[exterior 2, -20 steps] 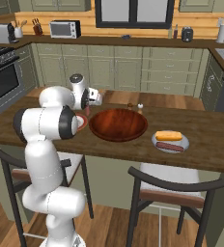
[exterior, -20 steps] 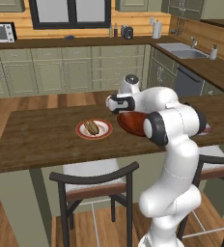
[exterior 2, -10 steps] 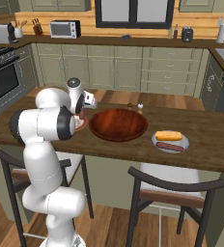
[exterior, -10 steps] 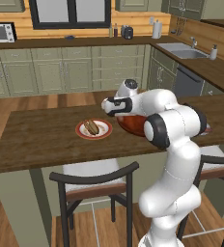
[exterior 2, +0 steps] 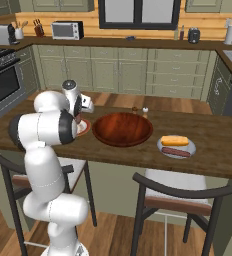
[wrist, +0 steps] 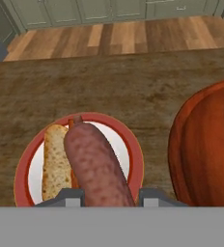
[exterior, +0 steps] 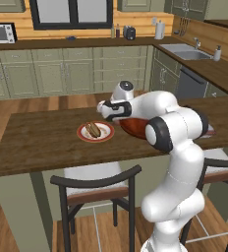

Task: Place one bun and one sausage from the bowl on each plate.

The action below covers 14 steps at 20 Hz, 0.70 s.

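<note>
My gripper (wrist: 109, 198) is shut on a brown sausage (wrist: 97, 164), which hangs just above the cream plate with a red-brown rim (wrist: 22, 169). A toasted bun (wrist: 53, 161) lies on that plate's left half. In the left base view the gripper (exterior: 102, 109) hovers over the same plate (exterior: 81, 133), left of the reddish-brown bowl (exterior: 133, 125). The bowl (exterior 2: 122, 129) looks empty inside. To its right, the pale grey plate (exterior 2: 160, 146) carries a bun (exterior 2: 175, 141) and a sausage (exterior 2: 176, 150).
Two small shakers (exterior 2: 139, 109) stand behind the bowl on the wooden island counter (exterior: 37, 142). Two dark-framed stools (exterior 2: 178, 192) sit against the counter's near side. Cabinets and a sink line the far walls.
The hand has swung left from the bowl's edge to above the red-rimmed plate, carrying the sausage with it. The plates and bowl have stayed put.
</note>
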Motion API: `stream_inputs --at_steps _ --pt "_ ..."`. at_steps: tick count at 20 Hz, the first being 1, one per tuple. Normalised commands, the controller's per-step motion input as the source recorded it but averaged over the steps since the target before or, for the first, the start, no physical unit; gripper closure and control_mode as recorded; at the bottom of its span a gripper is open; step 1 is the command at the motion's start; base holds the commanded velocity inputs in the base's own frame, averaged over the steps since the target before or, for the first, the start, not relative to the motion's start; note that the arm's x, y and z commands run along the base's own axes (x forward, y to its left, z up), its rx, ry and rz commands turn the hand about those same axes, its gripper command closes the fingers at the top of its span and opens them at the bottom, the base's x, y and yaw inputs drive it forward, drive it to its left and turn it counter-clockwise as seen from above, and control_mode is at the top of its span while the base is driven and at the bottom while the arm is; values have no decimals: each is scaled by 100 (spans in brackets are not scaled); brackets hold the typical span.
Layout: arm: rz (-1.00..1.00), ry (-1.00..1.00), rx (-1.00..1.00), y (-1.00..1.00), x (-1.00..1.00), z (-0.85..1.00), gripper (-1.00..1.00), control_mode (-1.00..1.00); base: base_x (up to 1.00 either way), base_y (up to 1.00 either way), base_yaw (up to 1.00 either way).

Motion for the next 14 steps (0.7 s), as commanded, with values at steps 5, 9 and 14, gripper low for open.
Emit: stream_inputs --at_steps 5,9,14 --pt "0 0 0 5 -1 -4 100 -100 0 0 0" --pt "0 0 0 0 0 -17 100 -100 0 0 0" --pt "0 0 0 1 0 -17 100 -100 0 0 0"
